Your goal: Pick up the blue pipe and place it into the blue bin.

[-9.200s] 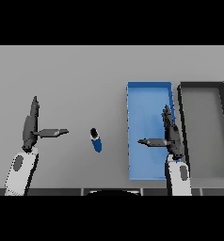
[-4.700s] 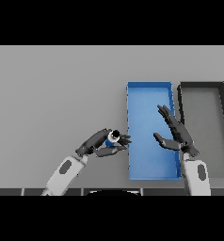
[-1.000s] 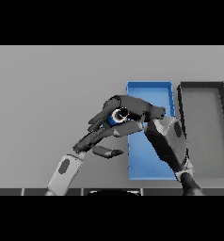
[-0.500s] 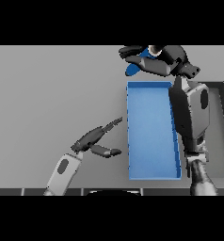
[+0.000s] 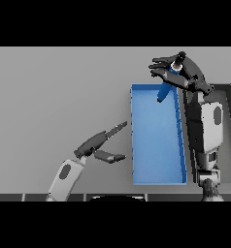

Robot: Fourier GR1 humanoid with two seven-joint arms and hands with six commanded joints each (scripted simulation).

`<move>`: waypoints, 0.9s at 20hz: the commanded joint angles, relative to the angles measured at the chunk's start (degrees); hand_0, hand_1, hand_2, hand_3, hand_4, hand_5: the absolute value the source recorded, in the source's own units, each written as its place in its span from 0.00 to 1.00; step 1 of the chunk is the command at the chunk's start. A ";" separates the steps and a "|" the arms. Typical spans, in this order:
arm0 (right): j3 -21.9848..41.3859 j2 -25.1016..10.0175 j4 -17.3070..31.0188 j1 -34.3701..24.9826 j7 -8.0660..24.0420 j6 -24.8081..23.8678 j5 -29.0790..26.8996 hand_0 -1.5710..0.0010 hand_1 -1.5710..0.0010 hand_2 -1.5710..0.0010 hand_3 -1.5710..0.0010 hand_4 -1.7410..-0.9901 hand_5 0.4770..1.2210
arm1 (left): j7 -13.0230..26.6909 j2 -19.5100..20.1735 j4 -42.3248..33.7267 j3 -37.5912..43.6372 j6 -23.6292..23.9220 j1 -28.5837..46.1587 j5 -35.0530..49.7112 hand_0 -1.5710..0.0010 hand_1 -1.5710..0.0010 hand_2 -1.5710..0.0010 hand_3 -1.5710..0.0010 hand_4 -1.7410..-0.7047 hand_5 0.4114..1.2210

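Head view: the right hand (image 5: 181,72) sits in the upper right of the frame, fingers curled round the blue pipe (image 5: 166,87), which hangs tilted with its lower end over the far end of the blue bin (image 5: 156,172). A dark bin (image 5: 230,97) lies just right of the blue one, partly hidden by the right arm. At lower left, the left hand (image 5: 100,145) hovers near the blue bin's left wall, fingers straight and spread, holding nothing.

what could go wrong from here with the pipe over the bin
1. The right hand holds the short blue pipe tilted over the far edge of the shallow rectangular blue bin; released here, it might clip the rim and roll out.
2. The pipe hangs from the fingers, so it may slip early.
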 commanded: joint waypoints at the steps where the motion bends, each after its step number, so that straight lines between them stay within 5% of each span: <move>1: 0.28 0.29 -1.32 2.55 1.11 -0.70 0.43 0.00 0.00 0.00 0.00 0.00 1.00 | 0.57 -0.20 0.76 0.14 0.40 -0.26 -0.40 1.00 1.00 1.00 1.00 0.83 0.01; 7: 1.61 1.30 -5.53 11.17 8.72 -5.56 6.27 0.00 0.00 0.00 0.00 0.00 1.00 | 0.36 0.17 -0.94 -0.57 0.44 1.34 -0.67 1.00 1.00 1.00 1.00 0.83 0.02; 9: 4.17 0.88 -5.60 14.52 8.73 -8.64 7.09 0.00 0.00 0.00 0.03 0.00 1.00 | 0.62 0.21 -1.00 -0.34 0.36 1.01 -0.37 1.00 1.00 1.00 1.00 0.82 0.01; 10: 5.84 0.30 -5.86 15.68 8.73 -9.89 7.22 0.00 0.00 0.00 0.20 0.00 1.00 | 0.66 -0.05 -0.49 -0.51 0.46 0.81 -0.65 1.00 1.00 1.00 1.00 0.82 0.01; 14: 13.32 -3.18 -1.17 17.02 8.73 -15.86 10.09 0.00 0.01 0.00 0.46 0.00 1.00 | -0.58 0.46 -0.89 -0.77 0.29 1.67 -0.86 1.00 1.00 1.00 1.00 0.83 0.01; 15: 15.91 -4.51 1.03 16.44 8.73 -17.14 9.20 0.07 0.15 0.15 0.50 0.08 1.00 | -0.52 0.64 -0.74 -0.62 0.24 1.65 -0.89 1.00 1.00 1.00 1.00 0.83 0.01; 18: 24.18 -9.58 6.42 13.11 8.63 -20.21 4.68 0.52 0.56 0.56 0.74 0.44 1.00 | -0.29 0.67 -1.44 -0.76 0.00 1.96 -0.49 1.00 1.00 1.00 1.00 0.83 0.02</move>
